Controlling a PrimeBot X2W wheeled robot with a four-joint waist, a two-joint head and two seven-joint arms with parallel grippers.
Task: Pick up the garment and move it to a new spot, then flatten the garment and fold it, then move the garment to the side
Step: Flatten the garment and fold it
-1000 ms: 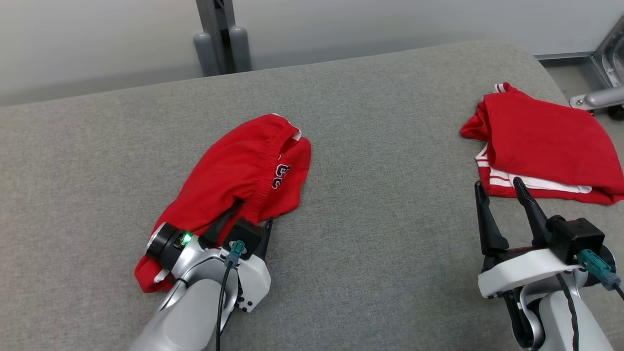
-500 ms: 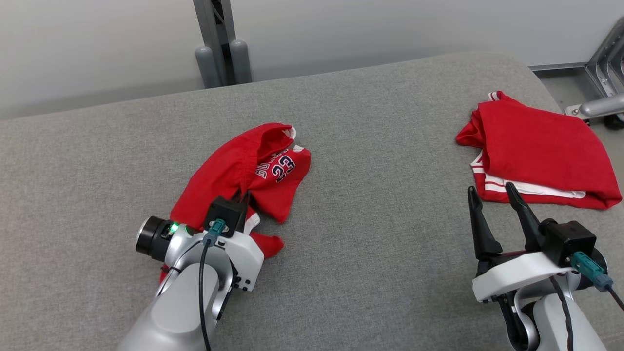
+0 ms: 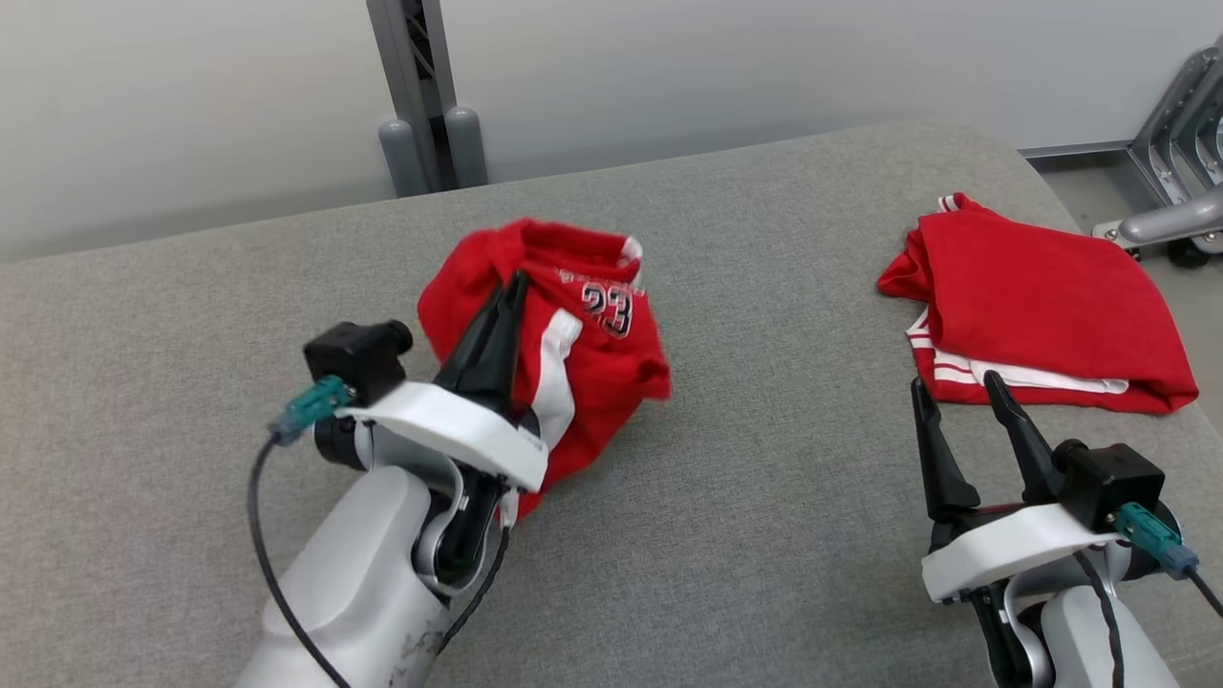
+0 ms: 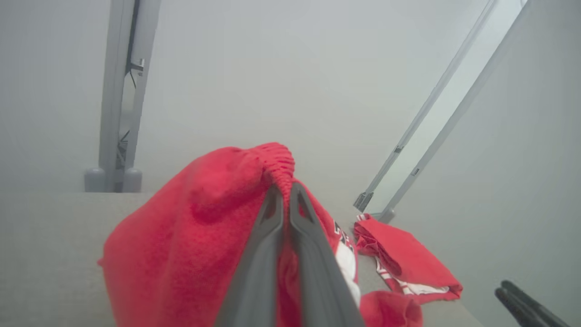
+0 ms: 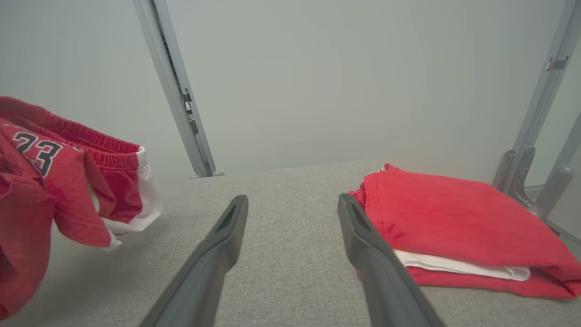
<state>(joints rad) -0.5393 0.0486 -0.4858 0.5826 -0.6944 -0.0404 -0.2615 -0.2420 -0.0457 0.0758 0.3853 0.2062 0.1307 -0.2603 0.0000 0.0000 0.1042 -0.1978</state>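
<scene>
While the left pincer (image 3: 517,280) pinches its waistband (image 4: 278,160), the red garment (image 3: 611,368) hangs bunched around it.

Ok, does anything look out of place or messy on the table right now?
Nothing damaged or spilled. The red shorts hang crumpled from the shut left gripper, pinched at the elastic waistband, as expected mid-lift. The folded red garment lies neat at the right.

Head cam downward, wrist cams low, sharing garment (image 3: 611,368)
</scene>
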